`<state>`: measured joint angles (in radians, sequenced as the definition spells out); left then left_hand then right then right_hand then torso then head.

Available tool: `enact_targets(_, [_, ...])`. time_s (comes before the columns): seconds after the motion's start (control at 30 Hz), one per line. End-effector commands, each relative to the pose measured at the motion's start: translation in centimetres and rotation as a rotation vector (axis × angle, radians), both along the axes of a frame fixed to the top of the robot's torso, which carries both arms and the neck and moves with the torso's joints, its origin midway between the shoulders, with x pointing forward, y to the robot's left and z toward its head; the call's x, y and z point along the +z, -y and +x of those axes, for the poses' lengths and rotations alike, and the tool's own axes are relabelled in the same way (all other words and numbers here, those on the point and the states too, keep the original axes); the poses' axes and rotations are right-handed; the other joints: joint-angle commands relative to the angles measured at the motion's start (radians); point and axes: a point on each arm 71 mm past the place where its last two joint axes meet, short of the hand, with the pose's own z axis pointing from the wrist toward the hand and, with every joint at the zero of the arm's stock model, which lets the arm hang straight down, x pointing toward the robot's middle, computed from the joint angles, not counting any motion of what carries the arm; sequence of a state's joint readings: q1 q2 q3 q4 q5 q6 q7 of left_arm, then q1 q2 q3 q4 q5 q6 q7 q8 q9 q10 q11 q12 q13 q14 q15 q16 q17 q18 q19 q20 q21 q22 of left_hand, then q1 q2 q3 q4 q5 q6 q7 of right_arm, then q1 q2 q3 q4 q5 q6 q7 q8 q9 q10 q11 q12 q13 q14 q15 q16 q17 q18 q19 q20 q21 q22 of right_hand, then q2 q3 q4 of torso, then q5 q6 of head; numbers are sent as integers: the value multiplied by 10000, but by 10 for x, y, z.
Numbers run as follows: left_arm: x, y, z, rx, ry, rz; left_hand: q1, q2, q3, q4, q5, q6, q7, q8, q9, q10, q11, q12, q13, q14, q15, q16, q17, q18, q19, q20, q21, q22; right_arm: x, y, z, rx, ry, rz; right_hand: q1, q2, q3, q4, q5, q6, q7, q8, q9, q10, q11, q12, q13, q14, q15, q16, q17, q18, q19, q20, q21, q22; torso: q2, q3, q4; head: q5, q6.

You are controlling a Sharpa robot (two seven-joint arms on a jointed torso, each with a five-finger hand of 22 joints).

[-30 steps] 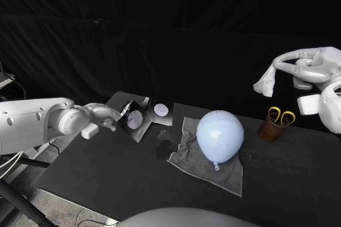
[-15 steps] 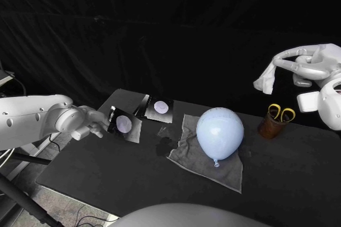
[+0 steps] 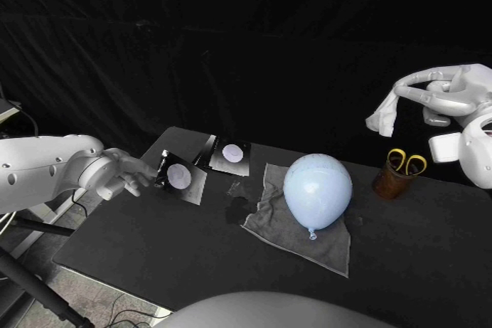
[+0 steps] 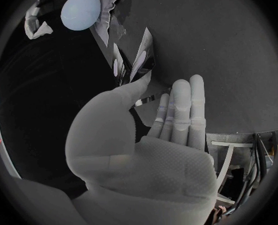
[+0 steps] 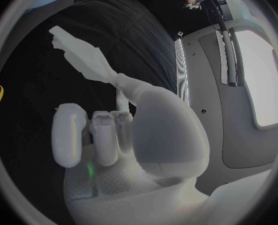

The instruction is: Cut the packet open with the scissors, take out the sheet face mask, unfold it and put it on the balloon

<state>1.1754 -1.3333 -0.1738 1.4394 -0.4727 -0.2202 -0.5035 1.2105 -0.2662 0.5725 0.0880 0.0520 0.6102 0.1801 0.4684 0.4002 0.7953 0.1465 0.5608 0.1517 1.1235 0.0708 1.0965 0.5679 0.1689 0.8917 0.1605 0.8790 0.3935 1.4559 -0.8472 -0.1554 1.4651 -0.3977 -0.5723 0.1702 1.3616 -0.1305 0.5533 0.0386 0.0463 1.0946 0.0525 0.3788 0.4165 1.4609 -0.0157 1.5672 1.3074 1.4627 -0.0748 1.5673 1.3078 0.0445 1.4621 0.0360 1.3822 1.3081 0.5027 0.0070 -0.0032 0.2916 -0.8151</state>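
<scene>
R hand [image 3: 446, 93] was up high, well above the bench [image 3: 185, 250], fingers curled and clamped on the white sheet mask [image 3: 385, 117]. Mask hung crumpled from the fingers, not unfolded; rt wrist view showed it trailing off past the hand [image 5: 132, 135] as a pale strip [image 5: 82, 55].

L hand [image 3: 128, 177] sat low at the bench's left side, fingers straight and together, thumb apart, tips right at the edge of the black packet [image 3: 180, 177]. It wasn't gripping the packet. Packet was tilted up off the bench w/ a 2nd black piece [image 3: 232, 155] just beside it.

Pale blue balloon [image 3: 318, 189] lay on a grey cloth [image 3: 292, 232] mid-bench, bare. Yellow-handled scissors [image 3: 407, 164] stood in a brown cup [image 3: 387, 186] near it, toward the right hand's side.
</scene>
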Motion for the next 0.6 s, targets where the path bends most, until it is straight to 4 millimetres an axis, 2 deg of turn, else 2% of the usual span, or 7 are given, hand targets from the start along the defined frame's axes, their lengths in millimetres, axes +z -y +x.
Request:
enact_targets(0.03, [11,-6,8,-193,1576,1086,585,129,-1497,418,-72,-581,432,577,173,-536,119,283,-11,-247,110,76,-181,131,35,140,-261,-179,0,-1,0,180,15,-84,-75,48,52,-31,26,44,65,33,11,1099,1,36,2634,1081,-1,35,2630,-78,424,-34,-29,2138,9,-5,0,-30,-5])
enact_targets(0.07, [14,-8,9,-215,1825,1228,709,152,-1701,500,-27,-645,447,666,195,-583,122,343,-6,-267,124,105,-204,134,45,151,-284,-197,0,-1,0,182,8,-85,-75,48,52,-31,26,44,65,33,11,1099,1,36,2634,1081,-1,35,2630,-78,424,-34,-29,2138,8,-3,6,-32,-16])
enact_targets(0.1, [16,-9,10,-230,2067,1352,1213,318,-2475,957,7,-907,493,1091,296,-743,113,649,23,-342,170,243,-314,148,96,195,-377,-272,0,0,0,185,0,-87,-75,48,52,-31,26,44,65,33,11,1099,1,36,2634,1081,-1,35,2630,-78,424,-34,-29,2138,13,-4,10,-39,-13])
enact_targets(0.13, [18,-11,11,-238,2251,1440,1630,338,-2614,1212,-2,-1101,509,1315,311,-956,197,774,1,-444,183,293,-411,128,100,211,-430,-314,-1,0,0,185,-6,-88,-75,48,52,-31,26,44,65,33,11,1099,1,36,2634,1081,-1,35,2630,-78,424,-34,-29,2138,13,-4,10,-39,-13])
enact_targets(0.23, [24,-16,13,-238,2733,1671,2109,274,-2700,1455,-10,-1279,544,1580,305,-1140,219,966,-20,-531,212,397,-522,137,100,230,-468,-347,-1,-1,0,194,-36,-94,-75,48,52,-31,26,44,65,33,11,1099,1,36,2634,1081,-1,35,2630,-78,424,-34,-29,2138,13,-7,16,-54,-3])
enact_targets(0.5, [39,-36,19,-119,3473,2089,2845,211,-2621,1670,-18,-1536,617,1955,229,-1536,295,1275,-63,-762,275,575,-719,133,19,283,-480,-360,-4,-2,0,242,-128,-106,-75,48,52,-31,26,44,65,33,11,1099,1,36,2634,1081,-1,35,2630,-78,424,-34,-29,2138,-4,-5,-4,-80,16])
enact_targets(0.6, [43,-39,21,-134,3687,2157,3068,259,-2412,1666,-18,-1537,624,2080,197,-1582,299,1399,-70,-809,272,633,-788,138,9,282,-437,-338,-5,-2,0,247,-156,-114,-75,48,52,-31,26,44,65,33,11,1099,1,36,2634,1081,-1,35,2630,-78,424,-34,-29,2138,-3,-18,-10,-149,48])
